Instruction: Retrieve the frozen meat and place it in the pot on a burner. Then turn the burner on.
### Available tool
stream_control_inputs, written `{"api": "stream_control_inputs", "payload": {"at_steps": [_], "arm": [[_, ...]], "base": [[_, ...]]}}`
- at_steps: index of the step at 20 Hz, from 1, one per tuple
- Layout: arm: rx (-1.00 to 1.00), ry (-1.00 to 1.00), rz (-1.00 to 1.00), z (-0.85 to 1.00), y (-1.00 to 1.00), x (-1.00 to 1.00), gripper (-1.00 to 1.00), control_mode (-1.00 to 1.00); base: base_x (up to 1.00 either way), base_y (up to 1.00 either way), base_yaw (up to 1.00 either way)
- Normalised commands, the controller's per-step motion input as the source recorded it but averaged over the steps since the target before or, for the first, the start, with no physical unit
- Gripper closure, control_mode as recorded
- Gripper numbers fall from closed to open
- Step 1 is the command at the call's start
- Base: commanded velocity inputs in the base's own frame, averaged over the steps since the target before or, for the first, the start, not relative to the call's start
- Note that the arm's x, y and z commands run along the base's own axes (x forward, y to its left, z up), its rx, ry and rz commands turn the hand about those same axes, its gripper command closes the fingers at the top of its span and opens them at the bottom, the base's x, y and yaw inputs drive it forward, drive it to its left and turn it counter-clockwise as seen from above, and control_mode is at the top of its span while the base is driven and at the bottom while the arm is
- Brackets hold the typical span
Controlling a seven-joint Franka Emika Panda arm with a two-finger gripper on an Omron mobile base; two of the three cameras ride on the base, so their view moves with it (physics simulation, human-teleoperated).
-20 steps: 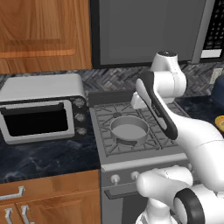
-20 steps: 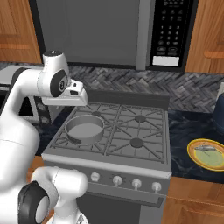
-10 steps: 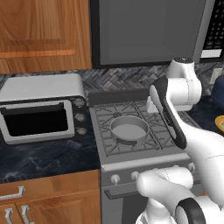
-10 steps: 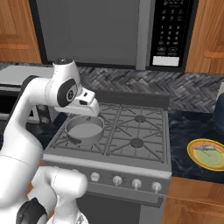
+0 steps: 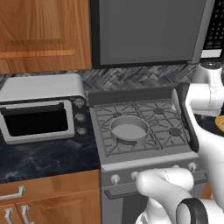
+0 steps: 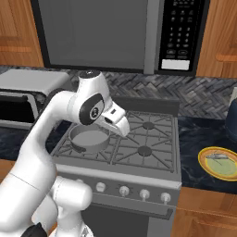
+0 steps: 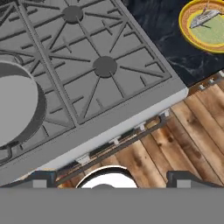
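Note:
The grey pot (image 5: 129, 130) sits on the stove's front left burner, with nothing in it; it also shows as pot (image 6: 89, 138) and pot (image 7: 15, 109). The frozen meat (image 7: 203, 18), a thin pale piece, lies on a yellow plate (image 7: 186, 30) on the dark counter right of the stove; it is the same meat (image 6: 221, 157) in the right base view. My gripper (image 7: 111, 180) hangs open over the stove's front edge, its fingertips (image 7: 40, 179) wide apart and holding nothing. The front right burner (image 7: 105, 66) lies just ahead of it.
A toaster oven (image 5: 39, 109) stands left of the stove. Control knobs (image 6: 123, 190) line the stove front. A microwave (image 6: 180, 32) hangs above on the right. A dark blue object (image 6: 232, 115) stands at the counter's far right. Wooden floor (image 7: 183, 144) lies below the stove front.
My arm has swung right, from beside the pot across the stove toward its right front. The pot and the plate have stayed put.

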Motion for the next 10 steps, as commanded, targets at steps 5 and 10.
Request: {"api": "stream_control_inputs", "payload": {"at_steps": [5,10], "arm": [[0.0,-0.07,-0.39,0.0,-1.0,0.0,-1.0,-1.0],[0.0,-0.12,-0.37,-0.08,-1.0,0.0,-1.0,-1.0]], "base": [[0.0,0.0,0.0],[0.0,0.0,0.0]]}}
